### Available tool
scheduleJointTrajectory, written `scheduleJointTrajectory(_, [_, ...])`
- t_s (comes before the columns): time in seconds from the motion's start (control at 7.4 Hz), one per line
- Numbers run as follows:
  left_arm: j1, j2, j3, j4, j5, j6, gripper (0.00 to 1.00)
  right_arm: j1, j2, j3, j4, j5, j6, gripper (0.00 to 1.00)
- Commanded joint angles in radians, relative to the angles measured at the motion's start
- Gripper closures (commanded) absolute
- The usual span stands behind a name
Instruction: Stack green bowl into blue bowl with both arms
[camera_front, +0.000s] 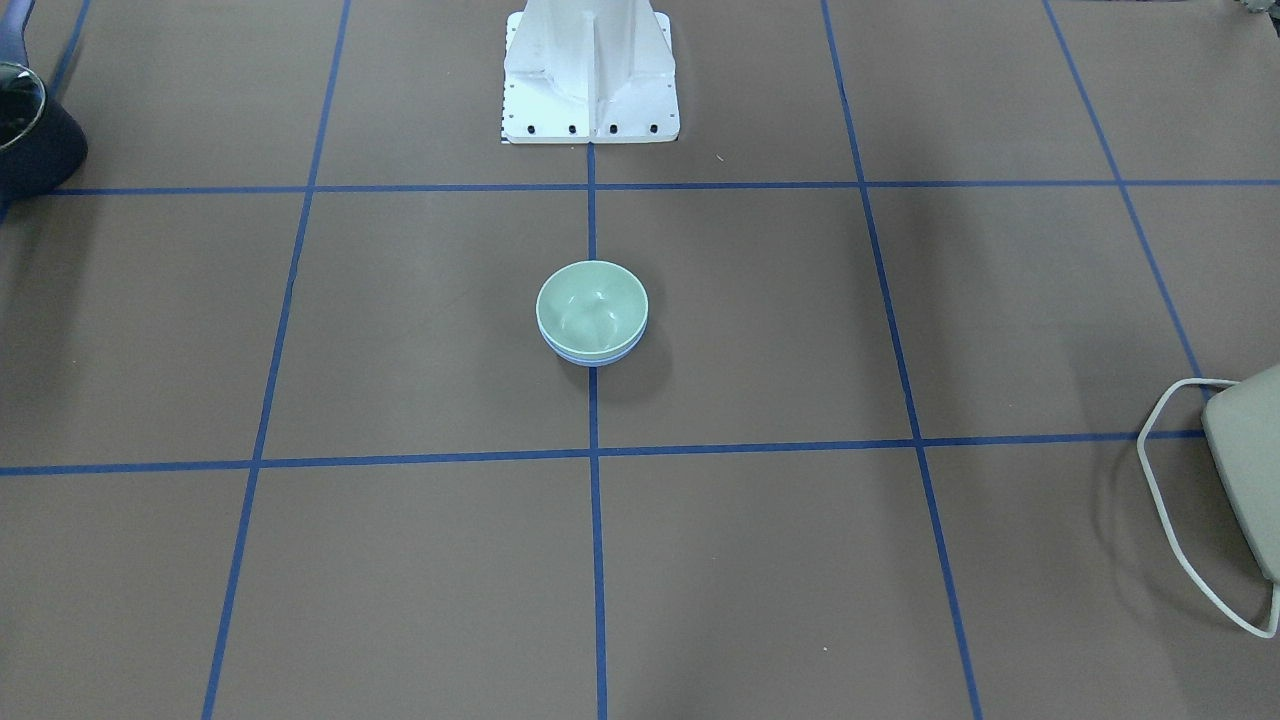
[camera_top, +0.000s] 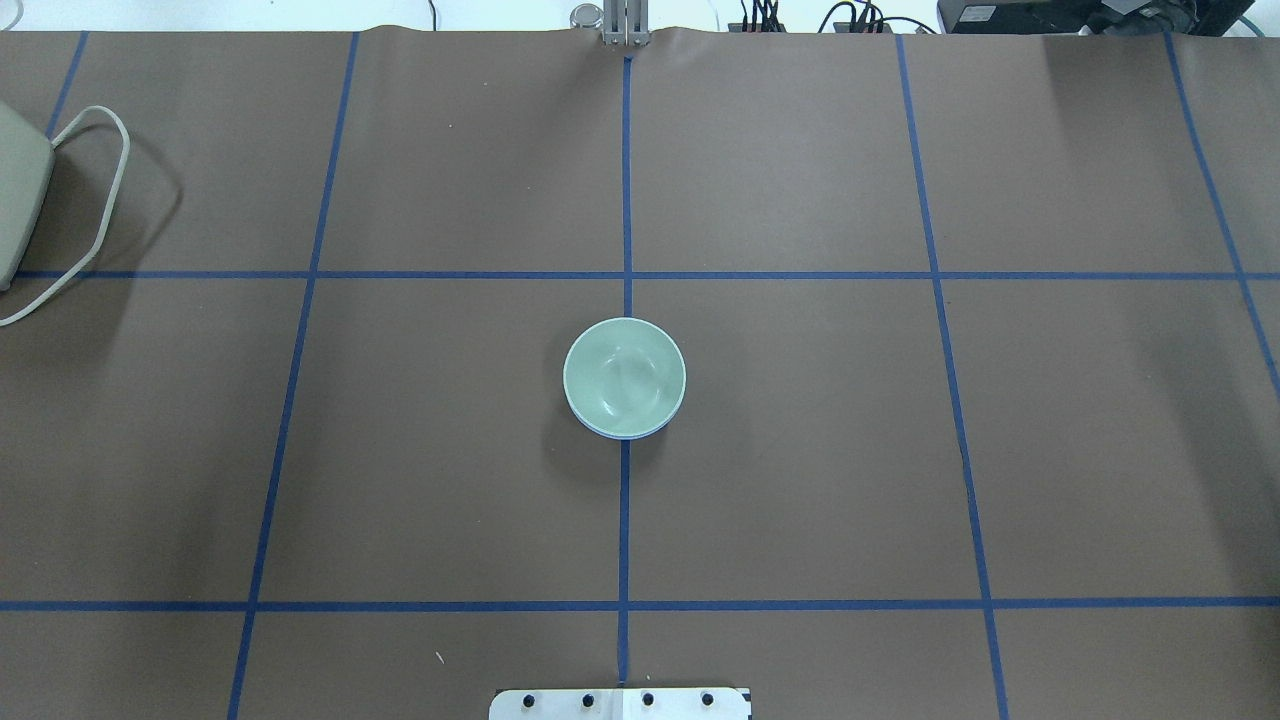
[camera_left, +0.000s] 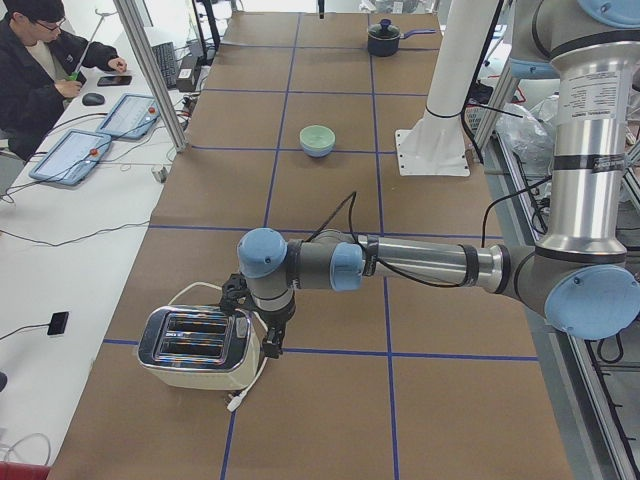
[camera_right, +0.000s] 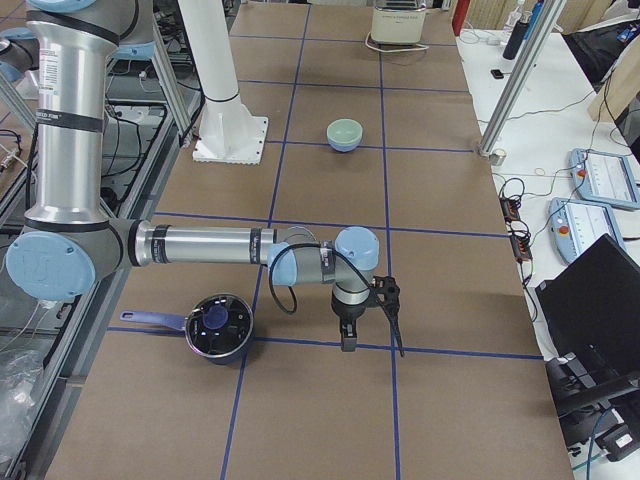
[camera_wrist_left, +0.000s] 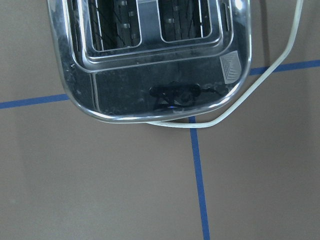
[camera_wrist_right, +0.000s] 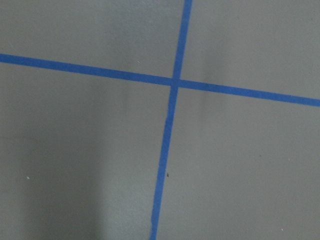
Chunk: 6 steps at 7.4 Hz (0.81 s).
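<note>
Green bowl (camera_front: 592, 310) sits nested in the blue bowl (camera_front: 590, 359) at the centre of the table (camera_front: 900, 560), with only a blue sliver showing beneath it. The overhead view agrees. Both bowls look light, stiff and glossy, probably slippery, so I judge a pinch over the rim the best hold. From the left end, the left gripper (camera_left: 257, 335) hangs by a toaster (camera_left: 195, 345). From the right end, the right gripper (camera_right: 372, 342) hangs near a pot (camera_right: 218, 325). Both are wide open. The wrist views show no legible writing.

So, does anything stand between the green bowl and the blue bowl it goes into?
Nothing visible does. The green bowl already sits nested in the blue bowl, whose rim shows beneath it. The left gripper hangs by the toaster and the right gripper by the pot, both far off.
</note>
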Motion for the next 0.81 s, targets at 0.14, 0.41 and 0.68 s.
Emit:
scheduleJointTrajectory(0.14, [0.001,0.008,-0.004,-0.006,-0.001,0.006,0.02,0.039,-0.017,0.007,0.001,-0.006,-0.003,0.00])
scheduleJointTrajectory(0.41, [0.001,0.008,-0.006,-0.011,-0.004,0.008,0.02,0.039,-0.014,0.007,0.001,-0.003,-0.001,0.00])
scheduleJointTrajectory(0.68, [0.001,0.008,-0.003,-0.024,-0.002,0.008,0.02,0.039,-0.014,0.008,0.001,-0.003,0.000,0.00])
